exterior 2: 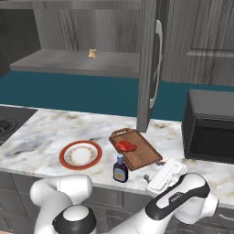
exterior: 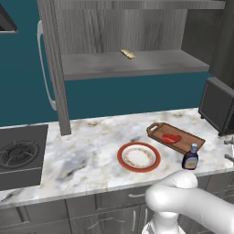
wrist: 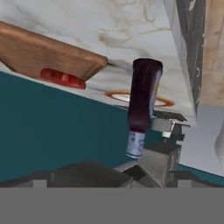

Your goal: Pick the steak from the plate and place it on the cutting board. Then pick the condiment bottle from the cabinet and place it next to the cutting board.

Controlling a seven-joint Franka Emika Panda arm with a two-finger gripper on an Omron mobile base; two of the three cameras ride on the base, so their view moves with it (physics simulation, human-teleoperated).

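Note:
The steak [exterior: 172, 138] lies flat on the cutting board [exterior: 183, 132], which sits on the marble counter to the right of the plate [exterior: 138, 156]. Nothing rests on the plate. The condiment bottle [exterior: 190, 157] stands upright on the counter, just in front of the board's near edge [exterior 2: 137, 157]. My gripper [exterior 2: 153, 172] hovers low at the counter's front edge, right of the bottle [exterior 2: 120, 170] and apart from it, open with nothing between its fingers. In the hand view the scene is upside down, with the bottle [wrist: 142, 100] in the centre and the steak [wrist: 61, 78] to its left.
The grey cabinet [exterior: 57, 68] rises at the back, its open shelf holding a small tan item [exterior: 128, 54]. A dark oven box [exterior 2: 210, 132] stands at the counter's right end. A stove burner [exterior: 20, 153] lies at the left.

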